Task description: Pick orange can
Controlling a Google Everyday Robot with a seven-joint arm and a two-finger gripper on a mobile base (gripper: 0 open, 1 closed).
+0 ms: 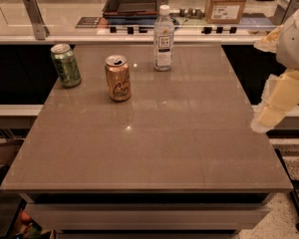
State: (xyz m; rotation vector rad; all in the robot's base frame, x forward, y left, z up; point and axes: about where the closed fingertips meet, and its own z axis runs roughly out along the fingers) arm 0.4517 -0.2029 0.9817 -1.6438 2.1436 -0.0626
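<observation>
Glossy table [154, 148], metal and plastic on it.
Its smooth top throws glints; the orange can [118, 78] and green can [66, 66] are shiny metal, the bottle [163, 39] clear plastic; my gripper [281, 101], beyond the table's right edge, looks matt cream.
</observation>
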